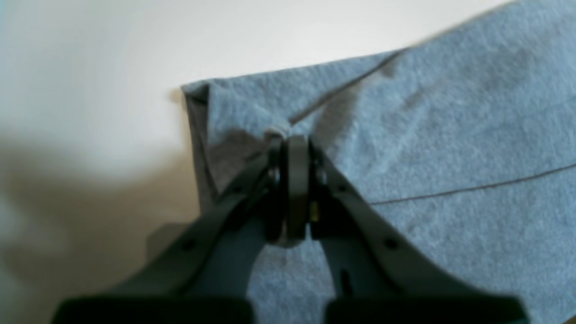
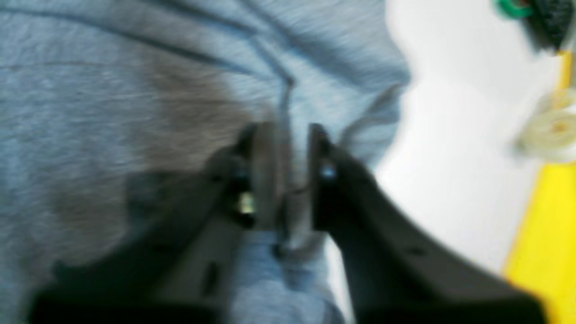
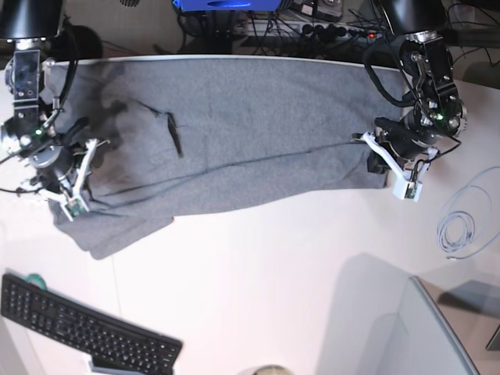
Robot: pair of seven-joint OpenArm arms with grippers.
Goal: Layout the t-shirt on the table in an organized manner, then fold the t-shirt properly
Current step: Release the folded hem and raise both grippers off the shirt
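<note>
The grey t-shirt (image 3: 250, 137) lies spread wide across the far half of the white table (image 3: 258, 266), with creases near its left end. At the shirt's right edge in the base view, my left gripper (image 3: 372, 162) is shut on the cloth. The left wrist view shows its jaws (image 1: 290, 139) pinching a fold of t-shirt (image 1: 450, 135) close to a corner. My right gripper (image 3: 92, 156) is at the shirt's left end. In the blurred right wrist view its jaws (image 2: 288, 135) stand partly open with a ridge of t-shirt (image 2: 112, 112) between them, not yet gripped.
A black keyboard (image 3: 86, 332) lies at the near left corner. A coiled pale cable (image 3: 457, 230) rests at the right edge, with a grey slanted panel (image 3: 422, 336) at the near right. Cables and gear (image 3: 312, 27) crowd the space behind the table. A yellow strip (image 2: 544, 234) runs beside the table.
</note>
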